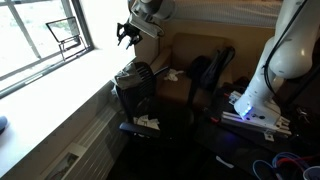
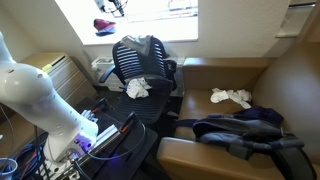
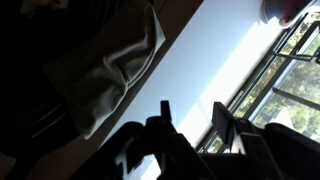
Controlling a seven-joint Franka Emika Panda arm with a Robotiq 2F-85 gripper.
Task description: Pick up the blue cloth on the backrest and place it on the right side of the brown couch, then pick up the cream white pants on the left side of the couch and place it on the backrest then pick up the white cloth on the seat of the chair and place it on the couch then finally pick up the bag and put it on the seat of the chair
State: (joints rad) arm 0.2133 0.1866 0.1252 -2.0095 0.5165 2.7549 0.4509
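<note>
The black chair [image 2: 128, 62] stands by the window, with the grey pants [image 2: 152, 45] draped over its mesh backrest [image 2: 130, 58]. A white cloth [image 2: 138, 87] lies on its seat. My gripper [image 2: 112, 8] hangs above the backrest, open, with nothing between its fingers [image 3: 218, 115]. In the wrist view the pants [image 3: 110, 65] lie above and to the left of the gripper [image 3: 192, 108]. On the brown couch [image 2: 290, 70] lies the blue cloth [image 2: 255, 116]. Black strap-like parts [image 2: 225, 130] beside it look like the bag. Another white cloth [image 2: 230, 97] lies on the couch seat.
A bright window [image 1: 40, 35] and its sill [image 1: 60, 85] run beside the chair. A red and blue object [image 2: 103, 27] rests on the sill. The white robot base [image 1: 262, 85] stands next to the couch, with cables [image 1: 285, 160] on the black table.
</note>
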